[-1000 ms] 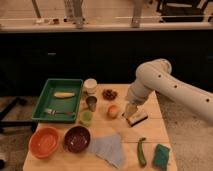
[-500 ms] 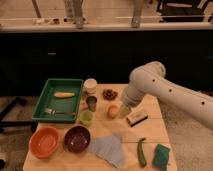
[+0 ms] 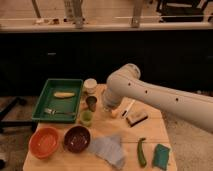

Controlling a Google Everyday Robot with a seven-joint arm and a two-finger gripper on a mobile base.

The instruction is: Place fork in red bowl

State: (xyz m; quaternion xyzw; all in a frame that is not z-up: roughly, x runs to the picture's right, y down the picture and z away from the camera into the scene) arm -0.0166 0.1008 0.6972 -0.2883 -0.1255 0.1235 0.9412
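The slim silvery fork [image 3: 56,111] lies along the front of the green tray [image 3: 48,89] at the table's left. In front of the tray, at the near left corner, sits the orange-red bowl [image 3: 44,142], with nothing inside it. My white arm reaches in from the right and bends down over the middle of the table. The gripper [image 3: 108,106] hangs at its lower end, right of the cups and well right of the fork. It is mostly hidden behind the arm, stands open, and holds nothing that I can see.
A yellow item [image 3: 63,94] lies in the tray. A maroon bowl [image 3: 77,138] sits beside the red one. Three cups [image 3: 90,102] stand between tray and gripper. An orange fruit [image 3: 115,113], white-handled utensil [image 3: 128,107], dark block [image 3: 136,118], grey cloth [image 3: 107,149], green vegetable [image 3: 142,152] and teal sponge [image 3: 161,155] lie right.
The arm has swung left across the table, bringing the gripper from above the dark block to beside the cups. Nothing on the table has moved.
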